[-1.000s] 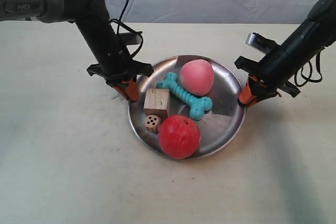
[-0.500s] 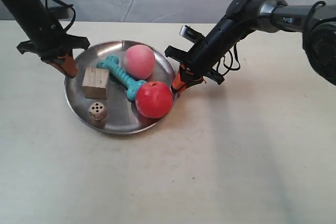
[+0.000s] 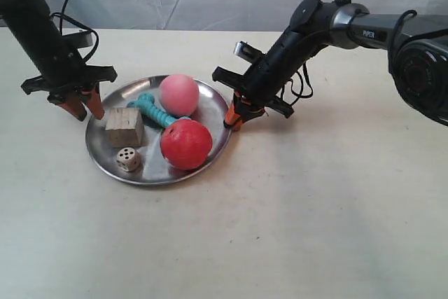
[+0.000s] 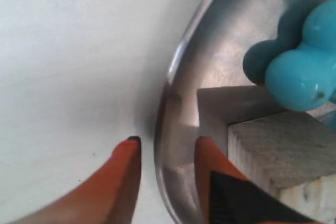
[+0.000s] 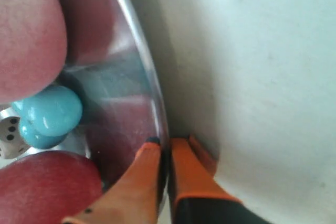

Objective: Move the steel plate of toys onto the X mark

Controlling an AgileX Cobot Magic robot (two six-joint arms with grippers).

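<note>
Metal so thin is stiff but slippery, I judge: in the exterior view the steel plate (image 3: 154,171) sits on the desk (image 3: 280,229), its toys (image 3: 185,143) free to roll, so carry it level. The left wrist view shows the left gripper (image 4: 169,141) spread astride the rim; in the right wrist view the right gripper (image 5: 163,141) pinches the opposite rim.

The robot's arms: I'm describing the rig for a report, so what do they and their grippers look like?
The left arm and right arm are black, with loose black cables alongside. The right one has a grey link printed PIPER. The left gripper and right gripper have tapered orange fingers with dark tips.
</note>
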